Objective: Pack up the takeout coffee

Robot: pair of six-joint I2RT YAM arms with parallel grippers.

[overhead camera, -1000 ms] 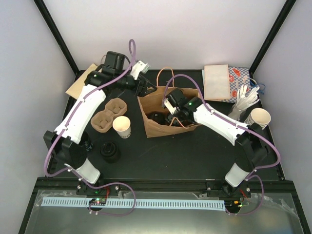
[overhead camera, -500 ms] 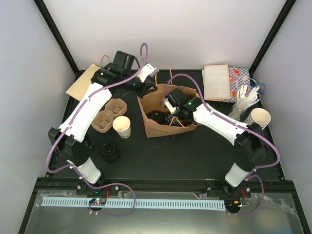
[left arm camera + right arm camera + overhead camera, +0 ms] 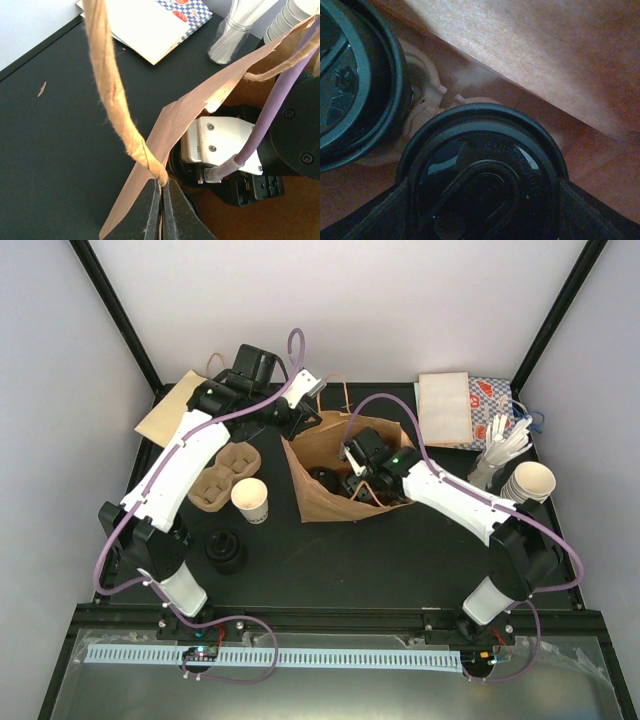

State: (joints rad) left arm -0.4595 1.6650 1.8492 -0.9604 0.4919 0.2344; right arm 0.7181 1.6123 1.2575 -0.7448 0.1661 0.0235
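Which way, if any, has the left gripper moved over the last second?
Hardly at all. From above, the left gripper stayed at the bag's rim.

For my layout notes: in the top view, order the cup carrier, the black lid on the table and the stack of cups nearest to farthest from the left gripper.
From the left gripper:
1. cup carrier, left side.
2. black lid, left, nearer the bases.
3. stack of cups, far right.
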